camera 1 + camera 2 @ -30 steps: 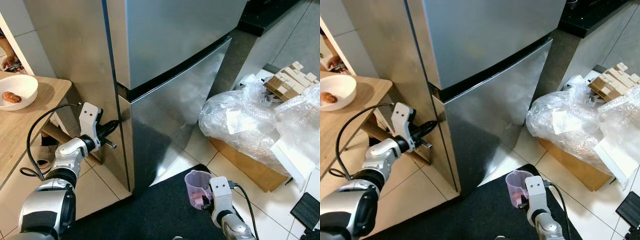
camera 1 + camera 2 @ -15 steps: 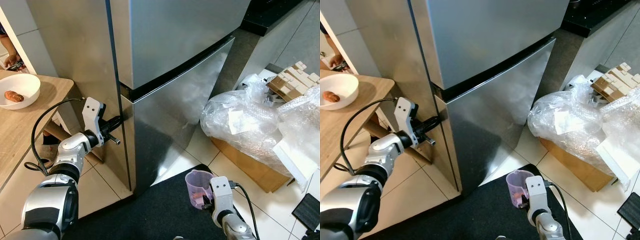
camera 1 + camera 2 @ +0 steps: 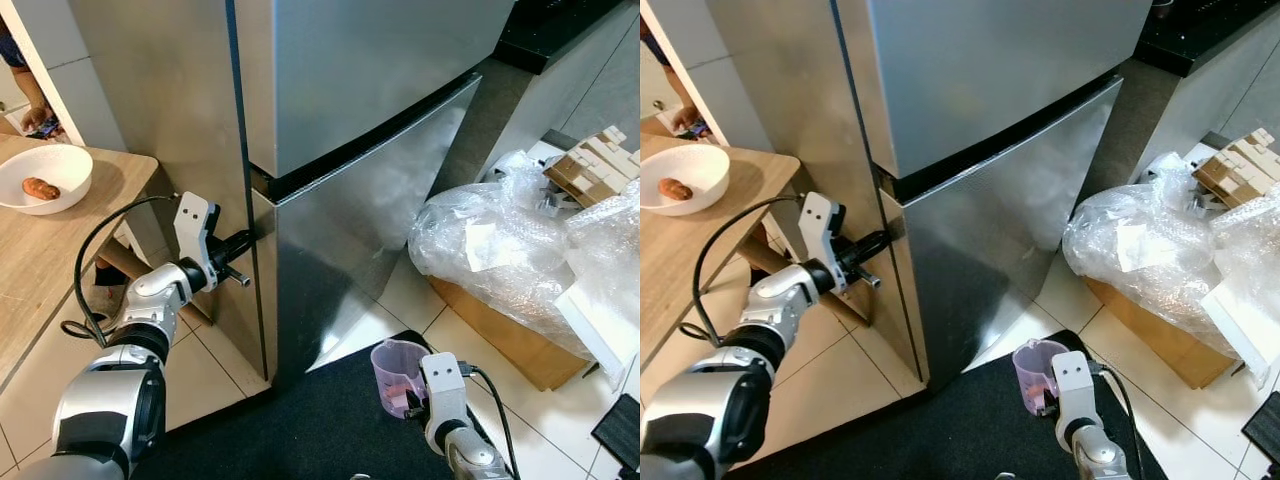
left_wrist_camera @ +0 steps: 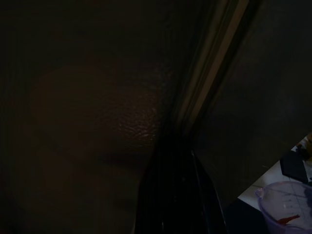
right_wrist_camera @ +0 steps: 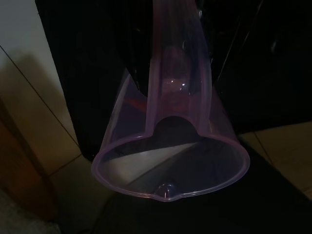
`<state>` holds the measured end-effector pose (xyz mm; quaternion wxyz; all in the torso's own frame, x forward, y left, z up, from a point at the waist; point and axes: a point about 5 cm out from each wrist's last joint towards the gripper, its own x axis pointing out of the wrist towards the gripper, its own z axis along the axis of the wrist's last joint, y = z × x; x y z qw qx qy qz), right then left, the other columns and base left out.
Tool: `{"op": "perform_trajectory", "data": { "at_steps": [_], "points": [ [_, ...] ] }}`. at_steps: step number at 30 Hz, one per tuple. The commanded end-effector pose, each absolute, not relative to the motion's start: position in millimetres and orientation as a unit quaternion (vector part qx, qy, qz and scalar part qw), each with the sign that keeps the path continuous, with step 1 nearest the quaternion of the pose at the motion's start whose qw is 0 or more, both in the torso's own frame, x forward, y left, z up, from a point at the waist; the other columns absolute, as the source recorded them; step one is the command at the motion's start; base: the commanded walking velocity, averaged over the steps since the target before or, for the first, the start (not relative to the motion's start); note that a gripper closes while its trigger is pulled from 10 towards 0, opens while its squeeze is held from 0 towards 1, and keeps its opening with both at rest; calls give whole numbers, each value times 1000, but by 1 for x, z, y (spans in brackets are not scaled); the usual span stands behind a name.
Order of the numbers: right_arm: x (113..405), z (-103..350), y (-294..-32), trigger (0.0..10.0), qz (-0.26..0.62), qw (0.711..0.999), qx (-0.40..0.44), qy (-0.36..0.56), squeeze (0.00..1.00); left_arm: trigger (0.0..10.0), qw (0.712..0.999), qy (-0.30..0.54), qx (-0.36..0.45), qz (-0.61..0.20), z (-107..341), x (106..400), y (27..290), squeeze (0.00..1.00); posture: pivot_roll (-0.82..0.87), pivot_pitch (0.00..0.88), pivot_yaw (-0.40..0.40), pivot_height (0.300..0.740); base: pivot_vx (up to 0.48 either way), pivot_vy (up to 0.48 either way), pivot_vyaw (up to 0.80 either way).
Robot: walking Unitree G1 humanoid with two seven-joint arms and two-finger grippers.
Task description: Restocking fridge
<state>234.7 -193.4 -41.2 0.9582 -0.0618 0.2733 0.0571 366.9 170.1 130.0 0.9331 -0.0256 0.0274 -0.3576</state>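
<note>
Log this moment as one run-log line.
fridge: doors closed | left gripper: fingertips at door seam | right gripper: holding purple jug above black mat

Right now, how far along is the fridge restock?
Early. Done: the purple cup is picked up, gripped by the right tool low over the dark mat. In hand: the left tool is at the edge of the fridge's lower door, at the seam. Left: both doors look shut, so open the door and put the cup inside.
</note>
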Motion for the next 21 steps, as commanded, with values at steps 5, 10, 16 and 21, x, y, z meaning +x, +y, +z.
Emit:
{"op": "perform_trajectory", "data": {
  "at_steps": [5, 10, 16, 21],
  "points": [
    [230, -43, -197, 10000, 47, 959, -58, 272, 0, 10000, 902, 41, -31, -429, 122, 363, 130, 0, -154, 130, -7, 740, 0, 0, 0],
    [230, -43, -197, 10000, 47, 960, -58, 271, 0, 10000, 897, 42, -33, -439, 120, 361, 124, 0, -158, 124, -6, 740, 0, 0, 0],
    [231, -42, -198, 10000, 48, 960, -59, 271, 0, 10000, 890, 45, -31, -453, 118, 359, 116, 0, -160, 117, -6, 740, 0, 0, 0],
    [231, -42, -199, 10000, 48, 960, -60, 270, 0, 10000, 885, 44, -31, -462, 118, 358, 111, 0, -160, 114, -6, 740, 0, 0, 0]
  ]
}}
